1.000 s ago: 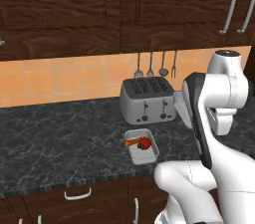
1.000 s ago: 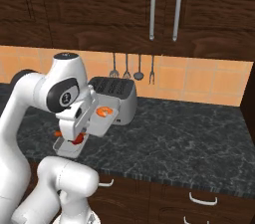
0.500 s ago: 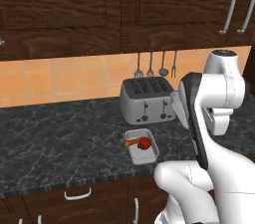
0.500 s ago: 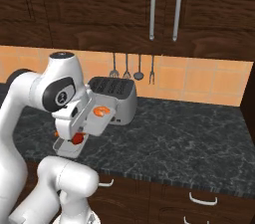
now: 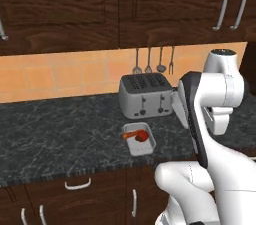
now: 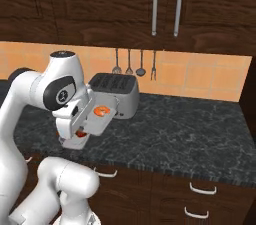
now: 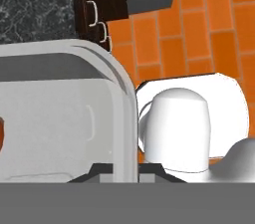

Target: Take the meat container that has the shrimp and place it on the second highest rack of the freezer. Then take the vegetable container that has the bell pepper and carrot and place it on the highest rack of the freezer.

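Gripper (image 6: 84, 125) clamped on rim of shrimp container (image 6: 98, 117), tray lifted off counter, shrimp (image 6: 101, 111) inside; not yet in freezer. Veg container (image 5: 139, 139) w/ bell pepper (image 5: 142, 135) & carrot (image 5: 131, 134) sits near counter's (image 5: 55, 136) front edge, before toaster (image 5: 145, 95). Both placements left.

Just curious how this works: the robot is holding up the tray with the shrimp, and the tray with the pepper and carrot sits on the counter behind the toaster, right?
Not quite. In the left base view the vegetable tray sits in front of the toaster, not behind it. The gripper does hold up the shrimp tray, as the right base view shows.
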Robot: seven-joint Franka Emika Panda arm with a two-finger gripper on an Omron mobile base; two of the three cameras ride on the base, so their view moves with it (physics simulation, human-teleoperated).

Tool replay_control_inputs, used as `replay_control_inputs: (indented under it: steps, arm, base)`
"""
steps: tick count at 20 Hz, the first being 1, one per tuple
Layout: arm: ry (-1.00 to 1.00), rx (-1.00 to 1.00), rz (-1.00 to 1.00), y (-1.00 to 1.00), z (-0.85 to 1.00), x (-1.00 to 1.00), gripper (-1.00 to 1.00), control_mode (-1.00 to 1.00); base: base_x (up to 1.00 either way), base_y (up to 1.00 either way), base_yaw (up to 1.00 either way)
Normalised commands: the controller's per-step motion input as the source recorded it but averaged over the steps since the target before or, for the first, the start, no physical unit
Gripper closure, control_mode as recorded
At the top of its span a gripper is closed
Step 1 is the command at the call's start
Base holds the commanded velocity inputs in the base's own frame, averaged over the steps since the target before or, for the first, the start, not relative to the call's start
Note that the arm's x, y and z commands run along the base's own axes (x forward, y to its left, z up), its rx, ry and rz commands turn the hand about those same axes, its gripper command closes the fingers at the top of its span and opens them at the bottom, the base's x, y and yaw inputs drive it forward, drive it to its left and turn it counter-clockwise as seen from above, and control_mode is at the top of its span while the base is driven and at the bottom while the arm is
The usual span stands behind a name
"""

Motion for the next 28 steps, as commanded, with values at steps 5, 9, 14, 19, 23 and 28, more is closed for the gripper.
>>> replay_control_inputs:
  steps: [5,9,14,19,23,28]
  arm:
    - [0.00,0.00,0.00,0.00,0.00,0.00,1.00,1.00]
    - [0.00,0.00,0.00,0.00,0.00,0.00,1.00,1.00]
    - [0.00,0.00,0.00,0.00,0.00,0.00,1.00,1.00]
    - [0.00,0.00,0.00,0.00,0.00,0.00,1.00,1.00]
    - [0.00,0.00,0.00,0.00,0.00,0.00,1.00,1.00]
    - [0.00,0.00,0.00,0.00,0.00,0.00,1.00,1.00]
  base:
    - [-0.69,-0.01,0.15]
    - [-0.23,0.00,0.83]
    - [-0.20,0.00,0.99]
    - [-0.21,0.02,1.00]
    - [-0.26,0.04,1.00]
    - [-0.24,0.00,1.00]
